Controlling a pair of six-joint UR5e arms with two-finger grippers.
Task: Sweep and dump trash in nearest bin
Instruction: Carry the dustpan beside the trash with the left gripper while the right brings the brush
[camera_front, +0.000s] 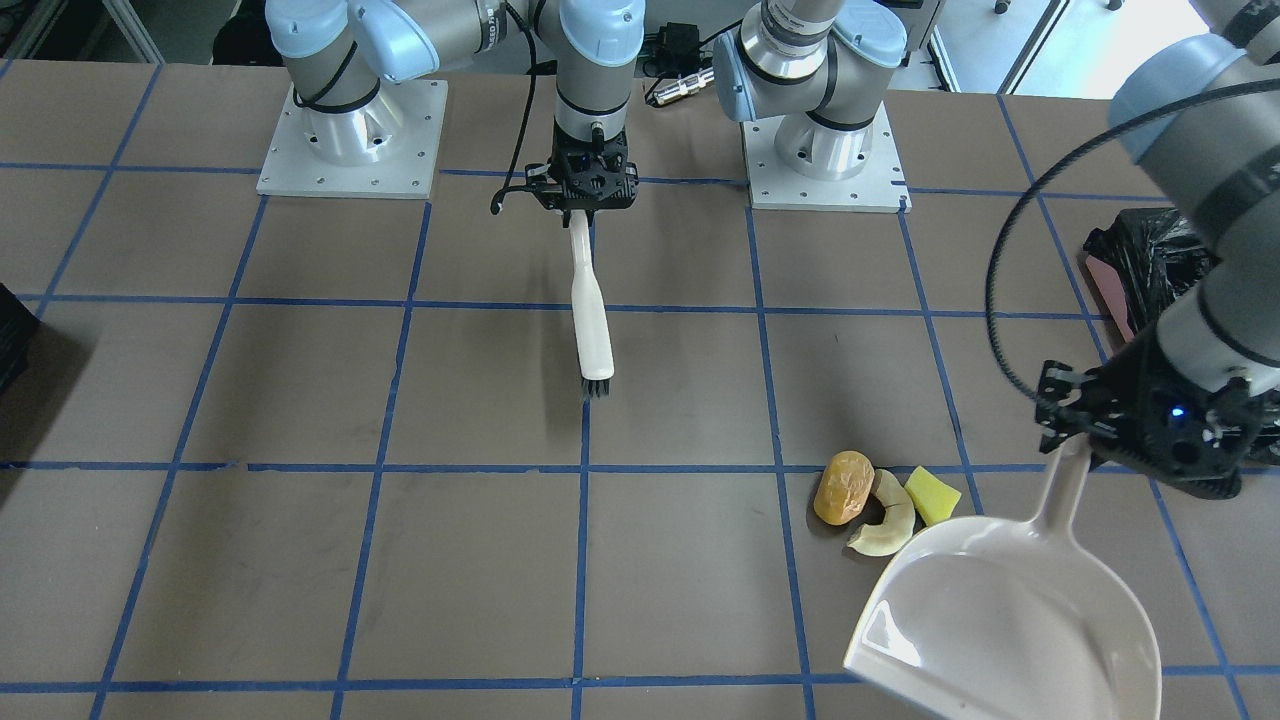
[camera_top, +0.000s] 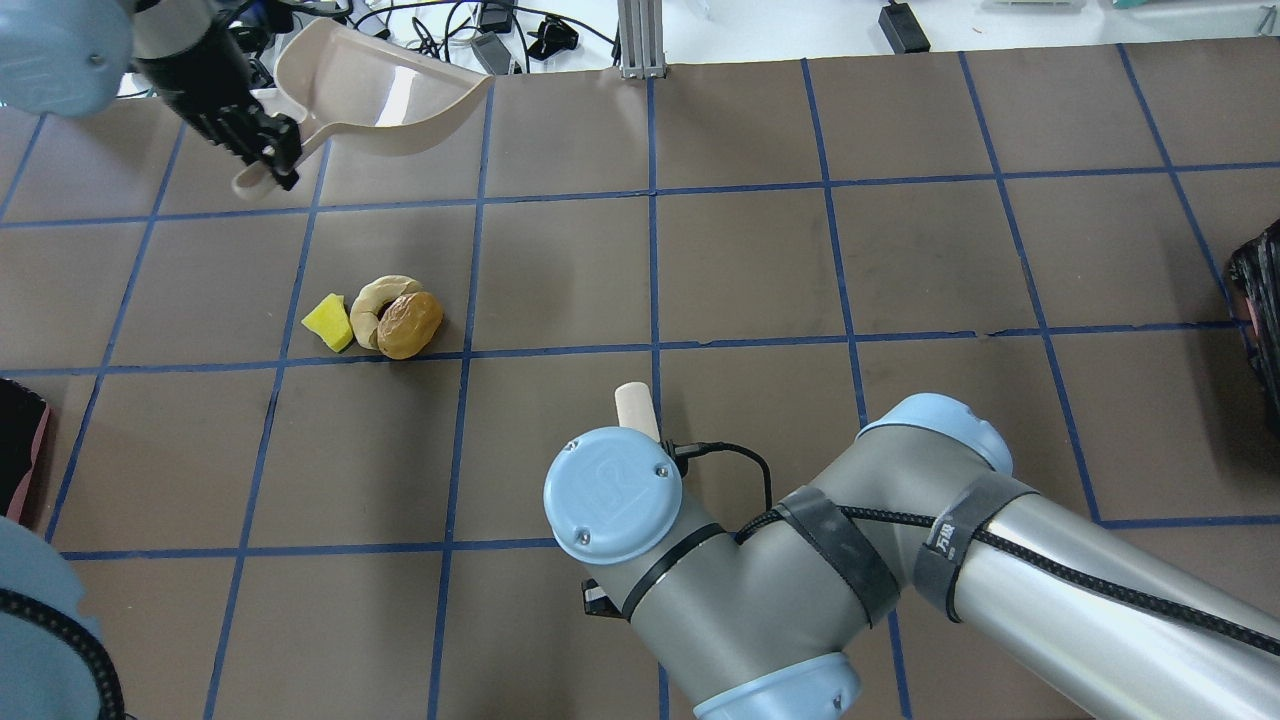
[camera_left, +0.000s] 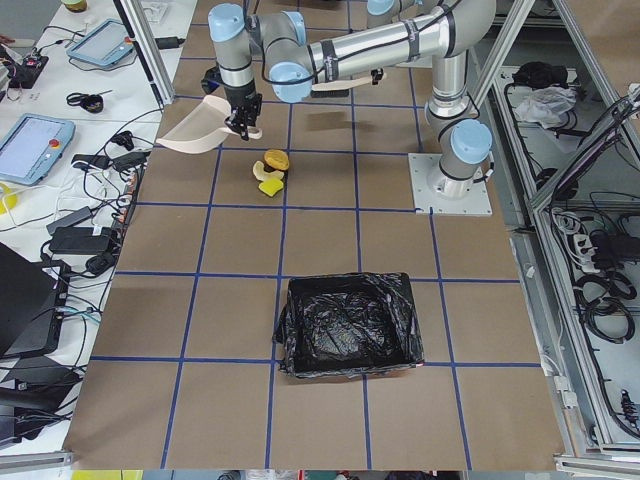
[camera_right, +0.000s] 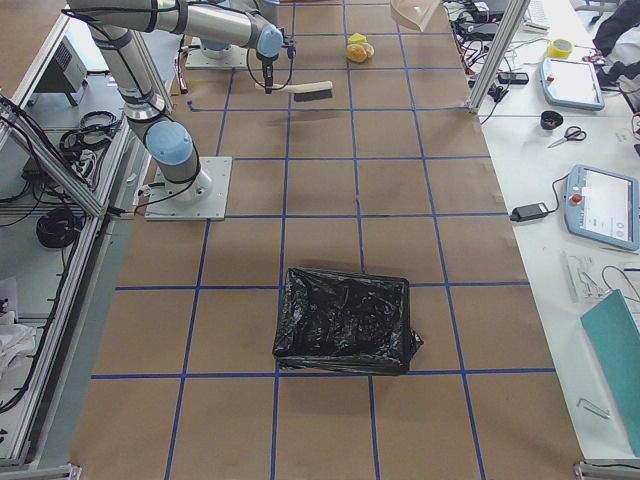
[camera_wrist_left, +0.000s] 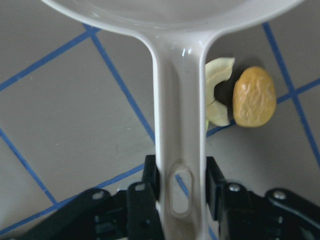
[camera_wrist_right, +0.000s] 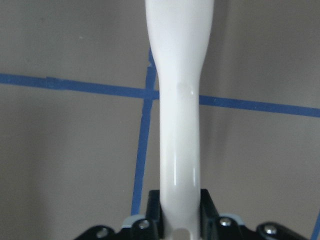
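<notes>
The trash lies together on the brown table: an orange-brown lump (camera_front: 843, 487), a curved pale peel (camera_front: 888, 518) and a yellow wedge (camera_front: 932, 494); the lump (camera_top: 410, 323) also shows in the overhead view. My left gripper (camera_front: 1085, 432) is shut on the handle of a white dustpan (camera_front: 1010, 620), held tilted above the table just beyond the trash; the left wrist view shows its fingers (camera_wrist_left: 217, 185) clamping the handle. My right gripper (camera_front: 590, 205) is shut on a white brush (camera_front: 590, 320) with black bristles, well apart from the trash. The black-lined bin (camera_left: 345, 325) stands at the table's left end.
A second black-lined bin (camera_right: 345, 320) stands at the table's right end and shows at the overhead view's right edge (camera_top: 1262, 320). Blue tape lines grid the table. The arm bases (camera_front: 350, 140) sit at the robot side.
</notes>
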